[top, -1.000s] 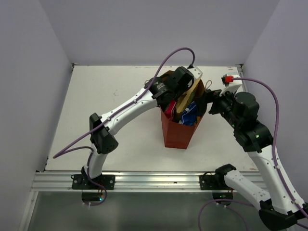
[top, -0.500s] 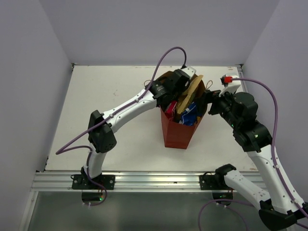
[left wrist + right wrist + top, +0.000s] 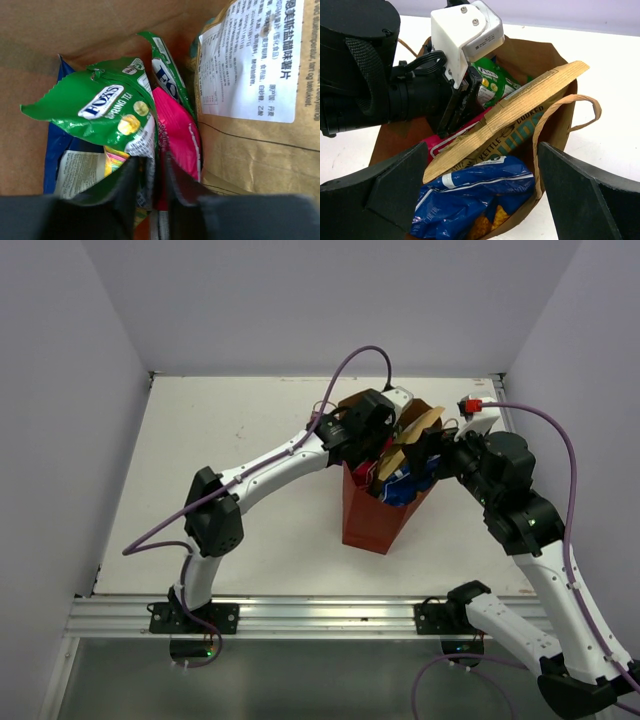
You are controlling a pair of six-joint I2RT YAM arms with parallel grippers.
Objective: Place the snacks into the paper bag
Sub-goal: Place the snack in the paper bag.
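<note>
The red-brown paper bag (image 3: 370, 525) stands mid-table, its top leaning right. My left gripper (image 3: 368, 445) reaches down into it. In the left wrist view its jaws (image 3: 159, 167) are nearly closed on the lower corner of a green packet (image 3: 100, 110), with a pink packet (image 3: 180, 130) against the right finger. A tan-brown packet (image 3: 260, 145) leans at the right and sticks out of the bag (image 3: 415, 430). My right gripper (image 3: 432, 455) is open at the bag's right rim, its fingers wide either side of a blue-and-white packet (image 3: 470, 195) and the tan packet (image 3: 520, 107).
A tan twine handle (image 3: 570, 107) loops off the bag's right rim. The white table (image 3: 230, 440) is boxed in by pale walls on three sides. An aluminium rail (image 3: 300, 615) runs along the near edge. Purple cables arch over both arms.
The bag's top and the tan packet have shifted right toward my right gripper. My left gripper has moved right and lower inside the bag.
</note>
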